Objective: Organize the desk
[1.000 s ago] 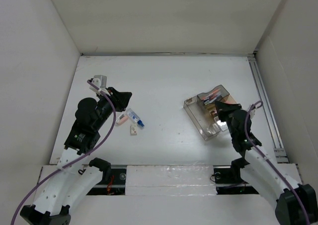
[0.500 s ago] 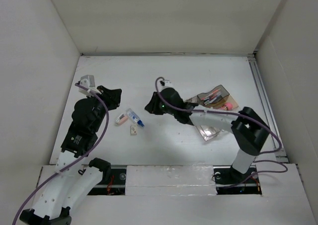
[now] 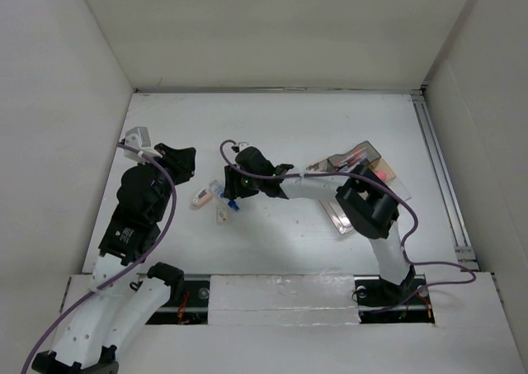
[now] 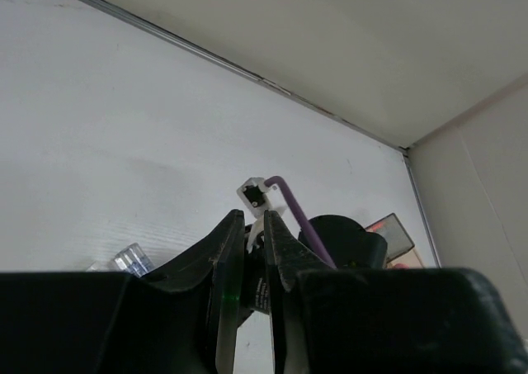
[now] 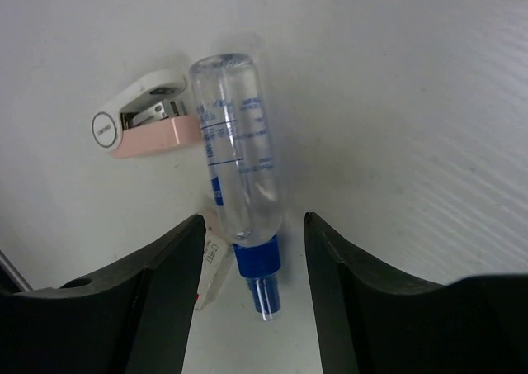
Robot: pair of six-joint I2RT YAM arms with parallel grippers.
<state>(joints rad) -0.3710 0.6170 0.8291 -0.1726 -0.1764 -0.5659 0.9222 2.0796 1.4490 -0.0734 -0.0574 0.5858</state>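
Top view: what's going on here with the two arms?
The right arm is stretched across the desk, its open right gripper straddling a clear blue-capped bottle that lies beside a pink stapler, not yet gripped. The left gripper hangs to the side, almost closed, holding nothing. A clear tray sits at right.

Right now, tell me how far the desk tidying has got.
Done: pink items sit in the clear compartment tray. In hand: the right pincer is open astride the clear blue-capped bottle, not yet gripping. To do: that bottle, the pink stapler and a small white piece lie loose on the desk; the left pincer is shut, empty.
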